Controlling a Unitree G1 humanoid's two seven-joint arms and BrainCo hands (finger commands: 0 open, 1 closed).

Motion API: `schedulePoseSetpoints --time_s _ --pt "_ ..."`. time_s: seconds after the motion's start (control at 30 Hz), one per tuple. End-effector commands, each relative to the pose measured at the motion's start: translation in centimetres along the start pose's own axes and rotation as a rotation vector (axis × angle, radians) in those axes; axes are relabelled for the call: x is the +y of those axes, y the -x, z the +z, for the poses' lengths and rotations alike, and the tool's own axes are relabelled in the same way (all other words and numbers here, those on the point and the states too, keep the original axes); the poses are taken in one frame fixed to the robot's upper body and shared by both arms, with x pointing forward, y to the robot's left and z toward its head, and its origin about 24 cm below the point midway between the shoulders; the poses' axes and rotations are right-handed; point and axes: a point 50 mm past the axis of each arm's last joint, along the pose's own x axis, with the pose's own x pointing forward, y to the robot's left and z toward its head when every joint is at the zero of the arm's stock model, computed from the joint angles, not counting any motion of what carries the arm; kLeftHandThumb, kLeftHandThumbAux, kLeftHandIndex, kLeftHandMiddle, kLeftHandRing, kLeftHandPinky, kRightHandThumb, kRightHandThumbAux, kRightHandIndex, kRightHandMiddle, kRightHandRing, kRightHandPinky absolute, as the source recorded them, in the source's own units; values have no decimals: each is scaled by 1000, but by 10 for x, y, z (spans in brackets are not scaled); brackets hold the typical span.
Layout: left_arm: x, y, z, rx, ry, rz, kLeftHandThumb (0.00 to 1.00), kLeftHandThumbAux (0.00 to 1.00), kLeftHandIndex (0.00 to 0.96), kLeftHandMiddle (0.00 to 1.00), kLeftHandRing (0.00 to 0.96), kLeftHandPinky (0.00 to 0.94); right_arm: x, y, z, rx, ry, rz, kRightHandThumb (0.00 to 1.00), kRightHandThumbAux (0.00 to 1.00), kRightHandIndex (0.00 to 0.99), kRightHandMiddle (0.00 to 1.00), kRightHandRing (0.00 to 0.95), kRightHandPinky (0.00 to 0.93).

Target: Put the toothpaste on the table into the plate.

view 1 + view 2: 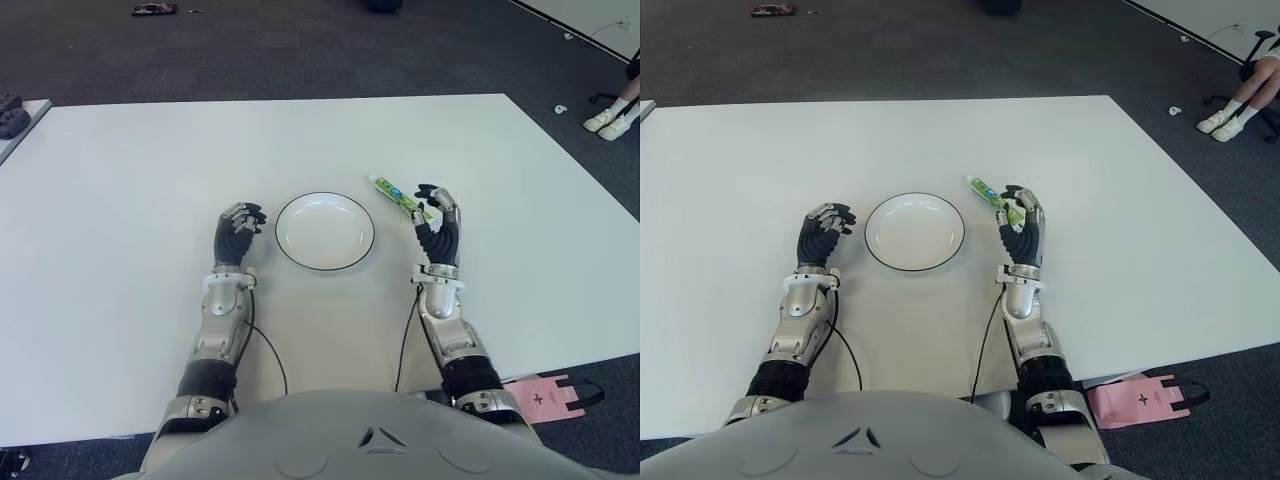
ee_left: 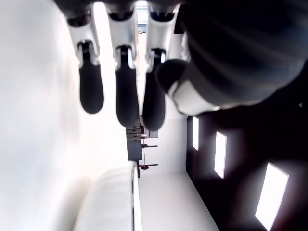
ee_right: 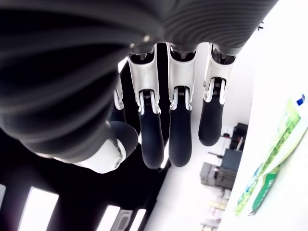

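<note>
Toothpaste (image 1: 397, 196) lies flat on the white table (image 1: 120, 180), angled, just beyond and to the right of the plate (image 1: 325, 232). Not in the plate, not lifted. Green-and-white tube, near end runs under the right hand's fingertips as seen from the head.

Right hand (image 1: 437, 228) is at the tube's near end, fingers (image 3: 180, 139) extended and loosely bent, thumb apart from them. Its wrist view shows the tube lying beside the fingers on the table, nothing between fingers and thumb. So: open, empty, no grip yet. Contact with the tube can't be told.

Step in hand, by judgement: reach/pre-grasp. Next move calls for the fingers to come down over the tube and close across its width, then a short lift and a carry left over the plate rim, then release.

Left hand (image 1: 237, 233) shows just left of the plate, fingers half-curled, holding nothing. Idle.

Plate holds nothing, black rim, sits between the two hands.

Obstructions: none on the path from tube to plate. Risk is the flat tube sliding away or pivoting if pinched only at the end.

Periphery: pink bag (image 1: 548, 396) on the floor by the table's near right edge; a seated person's feet (image 1: 612, 121) far right; a dark object (image 1: 12, 112) at the left edge.
</note>
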Motion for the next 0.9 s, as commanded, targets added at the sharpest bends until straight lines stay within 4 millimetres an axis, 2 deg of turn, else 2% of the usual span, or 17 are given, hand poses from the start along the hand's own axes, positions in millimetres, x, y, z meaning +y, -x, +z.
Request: schedulePoseSetpoints --time_s 0.03,0.33,0.43,0.67,0.9 --pt "2 12 -26 131 -12 17 710 716 431 497 490 494 -10 -7 -4 -6 109 -1 557 563 136 151 169 154" --pt "0 13 -24 118 -13 19 710 716 431 498 492 496 -21 -31 -6 8 250 18 535 401 11 48 62 93" --pt "1 13 -25 116 -13 24 710 715 432 497 490 492 -27 -46 -11 40 263 45 543 363 3 17 34 85" --pt "2 12 -26 122 -9 33 710 715 431 498 491 495 -33 -66 -18 87 303 98 575 307 0 1 2 41" --pt "2 13 -26 120 -3 39 710 716 431 501 495 497 -26 -87 -19 99 424 217 597 262 0 0 0 5"
